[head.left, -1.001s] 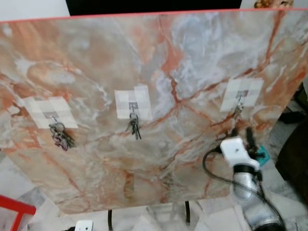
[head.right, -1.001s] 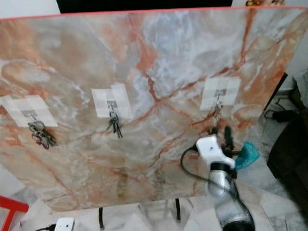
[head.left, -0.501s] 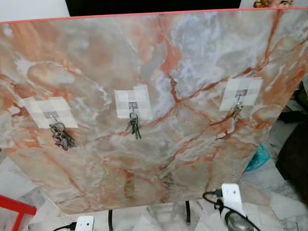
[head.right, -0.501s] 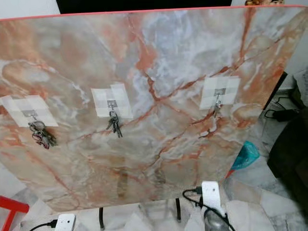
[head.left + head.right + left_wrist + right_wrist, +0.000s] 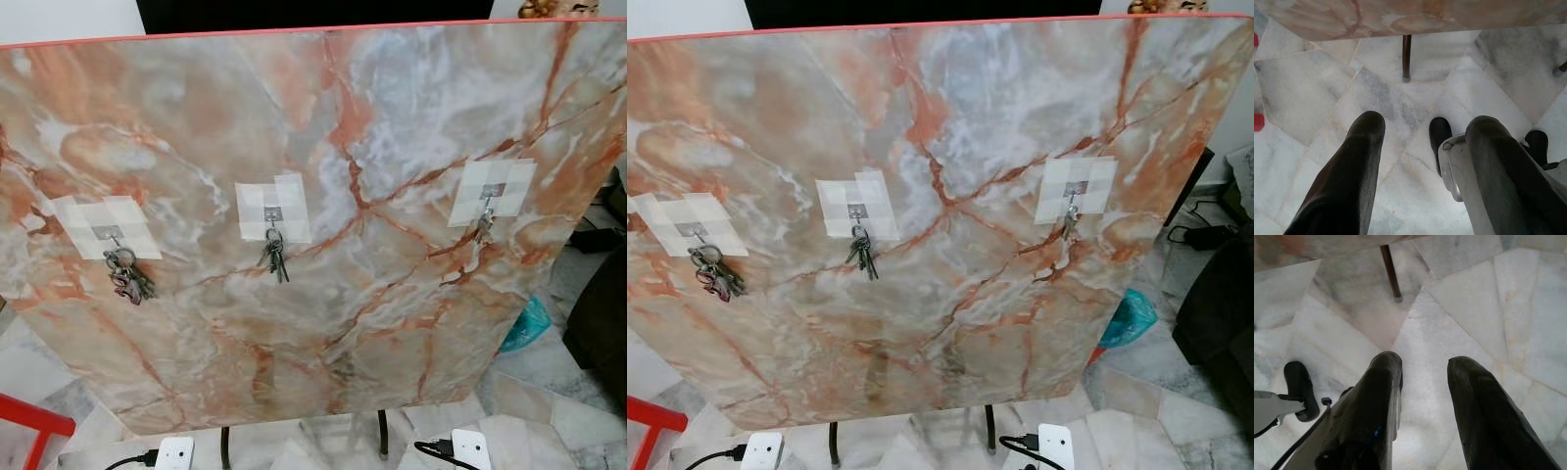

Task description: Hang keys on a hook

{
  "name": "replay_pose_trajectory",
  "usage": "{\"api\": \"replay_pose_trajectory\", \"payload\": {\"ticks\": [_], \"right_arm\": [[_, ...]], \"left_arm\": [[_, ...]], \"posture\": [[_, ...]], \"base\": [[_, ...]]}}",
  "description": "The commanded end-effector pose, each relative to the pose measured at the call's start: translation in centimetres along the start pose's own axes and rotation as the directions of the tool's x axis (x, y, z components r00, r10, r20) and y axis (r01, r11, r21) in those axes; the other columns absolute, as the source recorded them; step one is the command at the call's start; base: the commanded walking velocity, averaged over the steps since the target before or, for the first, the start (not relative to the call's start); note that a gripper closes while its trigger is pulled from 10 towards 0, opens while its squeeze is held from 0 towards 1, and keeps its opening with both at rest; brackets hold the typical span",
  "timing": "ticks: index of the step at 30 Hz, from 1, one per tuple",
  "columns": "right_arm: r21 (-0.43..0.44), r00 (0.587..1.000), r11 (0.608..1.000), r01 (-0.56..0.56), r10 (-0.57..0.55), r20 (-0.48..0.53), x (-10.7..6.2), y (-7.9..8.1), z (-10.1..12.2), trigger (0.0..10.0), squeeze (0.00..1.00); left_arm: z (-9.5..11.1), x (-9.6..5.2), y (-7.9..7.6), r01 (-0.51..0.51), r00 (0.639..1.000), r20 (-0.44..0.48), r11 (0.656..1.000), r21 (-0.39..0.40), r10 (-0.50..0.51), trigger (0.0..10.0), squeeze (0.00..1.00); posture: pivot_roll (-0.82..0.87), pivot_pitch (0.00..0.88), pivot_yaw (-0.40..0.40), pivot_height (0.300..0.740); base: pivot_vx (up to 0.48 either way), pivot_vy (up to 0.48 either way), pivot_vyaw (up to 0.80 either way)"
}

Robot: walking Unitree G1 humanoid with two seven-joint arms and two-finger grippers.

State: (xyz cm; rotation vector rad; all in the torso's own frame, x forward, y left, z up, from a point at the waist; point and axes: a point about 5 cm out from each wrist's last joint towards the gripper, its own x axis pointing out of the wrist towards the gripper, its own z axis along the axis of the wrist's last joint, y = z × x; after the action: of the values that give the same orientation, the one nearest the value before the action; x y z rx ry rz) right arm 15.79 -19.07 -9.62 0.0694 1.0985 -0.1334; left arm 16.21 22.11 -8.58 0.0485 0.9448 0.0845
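We count three hooks on the marble board [image 5: 392, 117], each with keys: left edge [image 5: 125, 274], middle [image 5: 274, 257], right edge [image 5: 483, 227]. Three tape patches. Two grippers: left [image 5: 1420, 142], right [image 5: 1422, 372].

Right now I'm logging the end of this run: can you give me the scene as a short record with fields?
board: marble-patterned panel on thin legs, upright
hooks: three, each on a white adhesive patch
left hook: bulky key bunch hanging
middle hook: key bunch hanging
right hook: small keys hanging
left gripper: open, holding nothing, pointing at the floor
right gripper: open, holding nothing, pointing at the floor
floor: pale marble tiles
task state: looks done
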Motion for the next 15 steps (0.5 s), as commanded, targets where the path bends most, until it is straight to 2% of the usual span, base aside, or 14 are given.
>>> {"api": "replay_pose_trajectory", "payload": {"ticks": [1, 4, 5, 8, 14, 15], "right_arm": [[-0.028, 1.0, 1.0, 0.001, -0.001, -0.006, 0.0, -0.2, -0.3, 10.0, 0.0], [-0.086, 1.0, 0.996, 0.007, -0.007, 0.003, 0.0, -0.3, -0.1, 10.0, 0.0], [-0.126, 1.0, 0.992, -0.004, 0.005, 0.007, 0.0, 0.0, -0.1, 10.0, 0.0], [-0.159, 0.999, 0.987, -0.032, 0.035, 0.021, 0.0, 0.7, 0.1, 10.0, 0.0], [-0.147, 0.998, 0.988, -0.045, 0.049, 0.028, 0.0, 0.9, 0.3, 10.0, 0.0], [-0.151, 0.998, 0.988, -0.044, 0.049, 0.031, 0.0, 0.8, 0.4, 10.0, 0.0]], "left_arm": [[-0.5, 0.0, 0.0, -0.004, 0.999, -0.032, 1.0, -0.001, 0.004, 10.0, 0.0], [-0.5, 0.0, -0.1, -0.007, 0.999, -0.032, 1.0, -0.012, 0.006, 10.0, 0.0], [-0.5, 0.0, -0.1, -0.006, 0.999, -0.033, 1.0, -0.011, 0.006, 10.0, 0.0], [-0.6, 0.0, -0.1, -0.009, 0.999, -0.04, 1.0, -0.005, 0.009, 10.0, 0.0], [-0.9, -0.1, -0.2, -0.019, 0.998, -0.061, 1.0, -0.003, 0.019, 10.0, 0.0], [-1.0, -0.1, -0.4, -0.018, 0.998, -0.062, 1.0, -0.006, 0.018, 10.0, 0.0]], "posture": [[-0.04, 0.0, 0.001, 0.74], [-0.04, 0.0, -0.007, 0.74], [-0.04, 0.0, -0.007, 0.74], [-0.04, 0.0, -0.016, 0.74], [-0.04, 0.0, -0.019, 0.74], [-0.04, 0.0, -0.038, 0.74]], "base": [[0.0, 0.0, 0.0], [0.0, 0.0, 0.0], [0.0, 0.0, 0.42], [0.0, 0.0, 0.45], [0.0, 0.0, 0.0], [0.0, 0.0, 0.0]]}}
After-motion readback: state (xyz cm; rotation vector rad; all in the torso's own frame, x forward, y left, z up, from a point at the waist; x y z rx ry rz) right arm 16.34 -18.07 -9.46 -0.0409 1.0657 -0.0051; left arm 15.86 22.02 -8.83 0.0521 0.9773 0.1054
